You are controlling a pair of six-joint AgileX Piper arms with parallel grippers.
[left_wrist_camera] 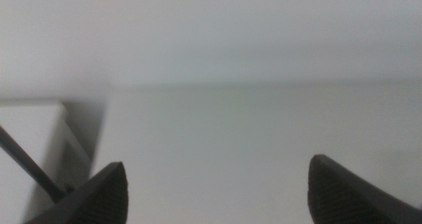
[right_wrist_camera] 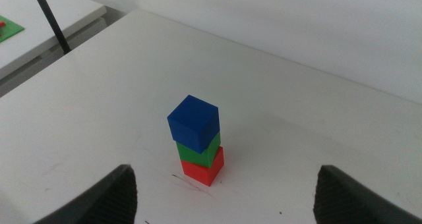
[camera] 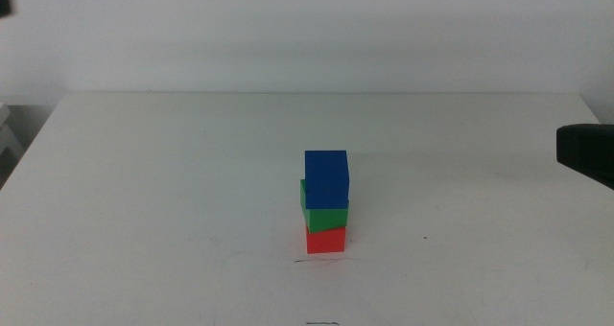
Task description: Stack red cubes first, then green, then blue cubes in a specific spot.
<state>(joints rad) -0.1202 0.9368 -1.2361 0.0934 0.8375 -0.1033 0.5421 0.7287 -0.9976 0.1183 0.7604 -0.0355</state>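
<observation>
The red cube (camera: 325, 240) sits on the white table with the green cube (camera: 323, 214) on it and the blue cube (camera: 326, 176) on top, slightly twisted. A short dark line (camera: 312, 260) marks the table at the stack's front left edge. The right wrist view shows the same stack: red cube (right_wrist_camera: 204, 167), green cube (right_wrist_camera: 200, 147), blue cube (right_wrist_camera: 192, 122), line (right_wrist_camera: 188, 182). My right gripper (right_wrist_camera: 225, 171) is open and empty, drawn back from the stack; its dark body (camera: 585, 153) shows at the right edge. My left gripper (left_wrist_camera: 217, 165) is open and empty, away from the cubes.
The table's far edge (camera: 317, 94) meets a white wall. A second small dark mark (camera: 321, 323) lies at the front edge. A neighbouring white table (right_wrist_camera: 59, 20) with a dark rod (right_wrist_camera: 49, 16) stands beyond the left side.
</observation>
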